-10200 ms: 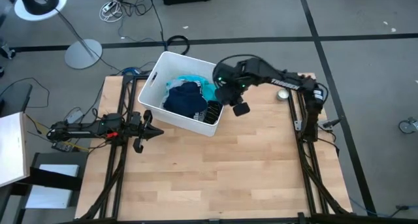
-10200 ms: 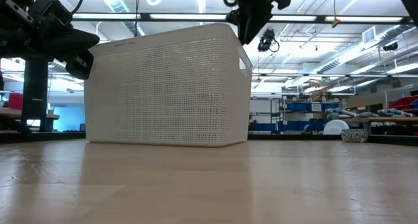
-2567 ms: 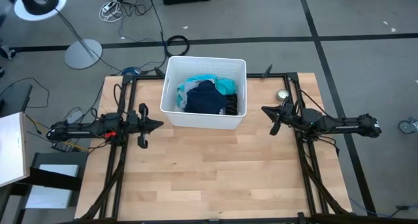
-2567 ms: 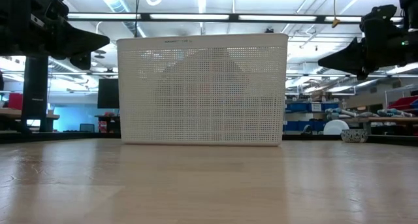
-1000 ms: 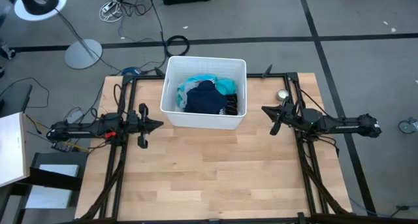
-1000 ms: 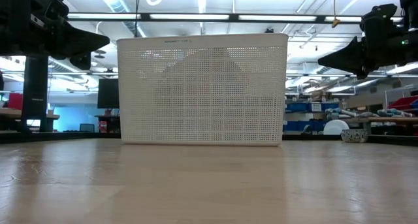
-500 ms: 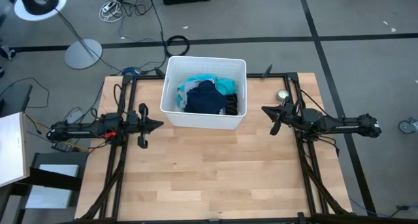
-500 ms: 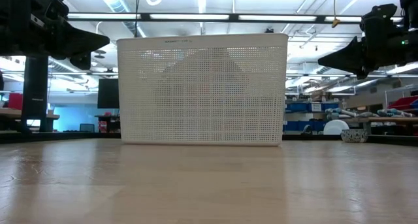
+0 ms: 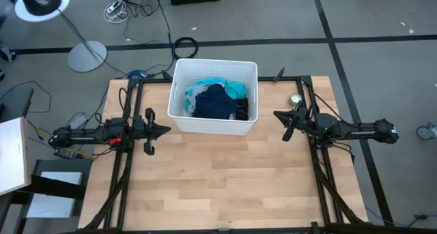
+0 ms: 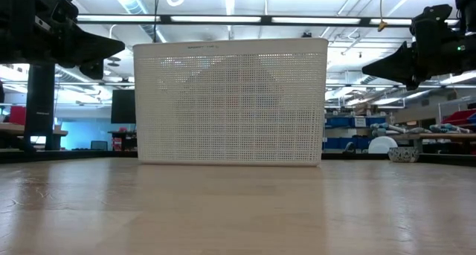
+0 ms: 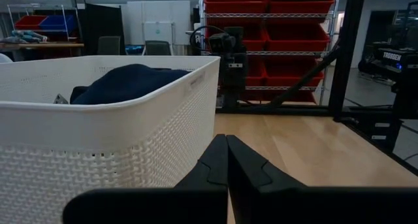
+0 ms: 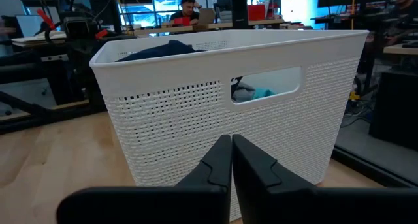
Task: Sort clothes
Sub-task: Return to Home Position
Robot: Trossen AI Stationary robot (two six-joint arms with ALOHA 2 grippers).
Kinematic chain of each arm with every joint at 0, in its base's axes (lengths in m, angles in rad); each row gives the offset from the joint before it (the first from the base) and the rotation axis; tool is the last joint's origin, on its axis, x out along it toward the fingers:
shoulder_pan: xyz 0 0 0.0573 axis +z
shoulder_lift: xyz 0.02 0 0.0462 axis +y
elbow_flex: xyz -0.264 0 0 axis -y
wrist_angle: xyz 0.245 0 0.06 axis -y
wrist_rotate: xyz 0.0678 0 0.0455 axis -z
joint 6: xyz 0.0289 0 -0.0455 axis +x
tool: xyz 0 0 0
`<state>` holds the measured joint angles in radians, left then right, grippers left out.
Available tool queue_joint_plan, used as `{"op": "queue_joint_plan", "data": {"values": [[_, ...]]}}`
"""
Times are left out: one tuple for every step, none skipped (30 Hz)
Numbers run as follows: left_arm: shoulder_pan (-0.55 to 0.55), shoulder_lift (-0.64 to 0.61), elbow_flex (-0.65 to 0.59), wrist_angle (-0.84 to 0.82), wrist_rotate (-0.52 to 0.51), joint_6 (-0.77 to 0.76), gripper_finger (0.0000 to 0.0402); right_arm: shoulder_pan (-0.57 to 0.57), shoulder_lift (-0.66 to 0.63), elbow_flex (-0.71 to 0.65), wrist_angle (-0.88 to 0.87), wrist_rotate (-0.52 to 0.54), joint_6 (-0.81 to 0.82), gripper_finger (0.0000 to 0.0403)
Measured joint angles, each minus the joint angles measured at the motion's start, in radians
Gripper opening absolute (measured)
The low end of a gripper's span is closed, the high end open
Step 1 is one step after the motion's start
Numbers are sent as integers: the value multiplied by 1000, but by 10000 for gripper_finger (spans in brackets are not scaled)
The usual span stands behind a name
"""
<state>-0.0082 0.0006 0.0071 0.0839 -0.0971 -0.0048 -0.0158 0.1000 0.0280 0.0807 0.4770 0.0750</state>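
Note:
The clothes lie heaped inside a white plastic bin (image 9: 179,118) at the table's far middle: a dark navy garment (image 9: 213,103) on top, a teal shirt (image 9: 235,90) behind it. My left gripper (image 9: 166,130) stands shut, level, left of the bin. My right gripper (image 9: 276,114) stands shut, level, right of the bin. Both are clear of the bin. In the left wrist view the navy garment (image 11: 121,82) rises above the rim; in the right wrist view teal cloth (image 12: 261,93) shows through the handle slot.
A small round tin (image 9: 295,98) sits at the table's far right. The near half of the wooden table (image 9: 225,186) is bare wood. Black frame rails (image 9: 123,172) run along both sides. In the low view the bin (image 10: 230,99) hides the clothes.

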Motion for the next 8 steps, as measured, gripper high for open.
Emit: {"op": "queue_joint_plan", "data": {"values": [[0, 0, 0, 0, 0, 0, 1, 0, 0, 0, 0, 0, 0, 15], [0, 0, 0, 0, 0, 0, 1, 0, 0, 0, 0, 0, 0, 16], [0, 0, 0, 0, 0, 0, 1, 0, 0, 0, 0, 0, 0, 16], [0, 0, 0, 0, 0, 0, 1, 0, 0, 0, 0, 0, 0, 16], [0, 0, 0, 0, 0, 0, 1, 0, 0, 0, 0, 0, 0, 16], [0, 0, 0, 0, 0, 0, 1, 0, 0, 0, 0, 0, 0, 15], [0, 0, 0, 0, 0, 0, 1, 0, 0, 0, 0, 0, 0, 15], [0, 0, 0, 0, 0, 0, 1, 0, 0, 0, 0, 0, 0, 14]]}}
